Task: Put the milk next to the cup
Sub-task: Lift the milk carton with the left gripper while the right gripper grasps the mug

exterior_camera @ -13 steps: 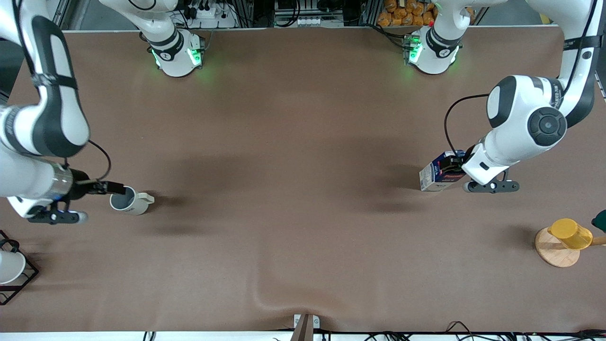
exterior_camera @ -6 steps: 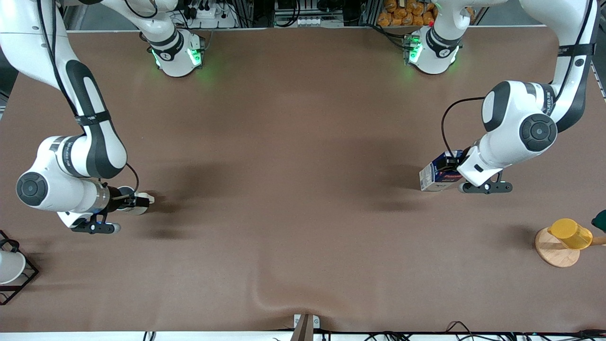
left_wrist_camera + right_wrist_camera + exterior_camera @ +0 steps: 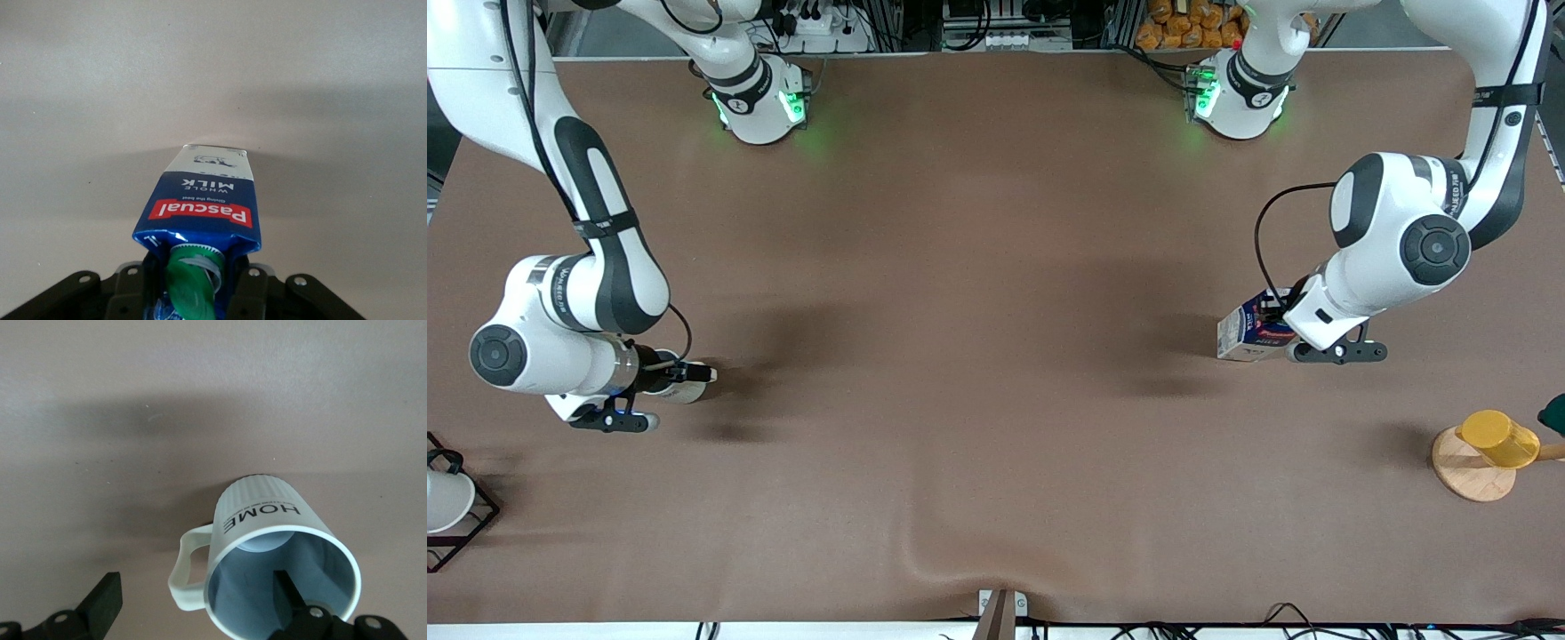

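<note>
In the front view, the small dark blue gable-top milk carton point(image 3: 1249, 331) with white-grey sides stands on the brown table point(image 3: 978, 356) toward the left arm's end. The left gripper point(image 3: 1282, 313) is at its top, mostly hidden by the wrist. Well apart, toward the right arm's end, the off-white ceramic mug point(image 3: 685, 380) is largely covered by the right gripper point(image 3: 685, 373); only its handle side shows.

In the left wrist view, the black fingers point(image 3: 248, 288) are closed on the carton's point(image 3: 200, 213) gable, flanking the round green cap point(image 3: 192, 283). A carton this small is probably light, but its card walls are soft and would dent, so the stiffer folded ridge seems the sound place to hold. How full it is cannot be told.

In the right wrist view, the fingers point(image 3: 105, 600) stand wide, one inside the mug's point(image 3: 267, 533) grey bowl, one outside by the handle, not pinching. Glazed ceramic is stiff, slippery and chippable. The finger bases are cut off at the frame edge.
</note>
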`<state>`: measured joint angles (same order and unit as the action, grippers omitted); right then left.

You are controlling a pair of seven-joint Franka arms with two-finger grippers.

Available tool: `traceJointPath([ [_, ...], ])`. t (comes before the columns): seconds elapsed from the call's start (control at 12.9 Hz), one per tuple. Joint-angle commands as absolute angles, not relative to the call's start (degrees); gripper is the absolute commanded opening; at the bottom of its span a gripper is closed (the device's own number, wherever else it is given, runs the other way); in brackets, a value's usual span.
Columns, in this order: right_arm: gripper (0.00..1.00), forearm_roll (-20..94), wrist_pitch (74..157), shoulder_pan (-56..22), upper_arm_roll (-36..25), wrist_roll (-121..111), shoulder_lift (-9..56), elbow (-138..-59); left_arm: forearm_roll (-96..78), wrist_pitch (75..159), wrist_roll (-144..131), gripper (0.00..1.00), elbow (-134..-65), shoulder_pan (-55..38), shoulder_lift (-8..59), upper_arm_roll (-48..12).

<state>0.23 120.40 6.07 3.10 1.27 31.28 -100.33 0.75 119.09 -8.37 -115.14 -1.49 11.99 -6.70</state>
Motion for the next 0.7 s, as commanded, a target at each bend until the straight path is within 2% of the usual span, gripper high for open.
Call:
traceJointPath([
  [0.0, 0.31, -0.5, 122.5, 6.5, 3.5, 2.4, 32.6, -100.3, 0.4, 118.6, -10.2, 0.09, -114.5, -1.5, 10.8, -7.1],
  [0.08, 0.00, -0.5, 123.3, 6.5, 3.5, 2.4, 32.9, -100.3, 0.4, 117.6, -10.2, 0.09, -113.9, -1.5, 10.1, -7.6],
  [0.62, 0.00, -0.6, 123.5, 6.2, 3.5, 2.3, 32.9, -100.3, 0.4, 101.2, -9.8, 0.09, -98.8, -0.7, 7.2, -8.1],
])
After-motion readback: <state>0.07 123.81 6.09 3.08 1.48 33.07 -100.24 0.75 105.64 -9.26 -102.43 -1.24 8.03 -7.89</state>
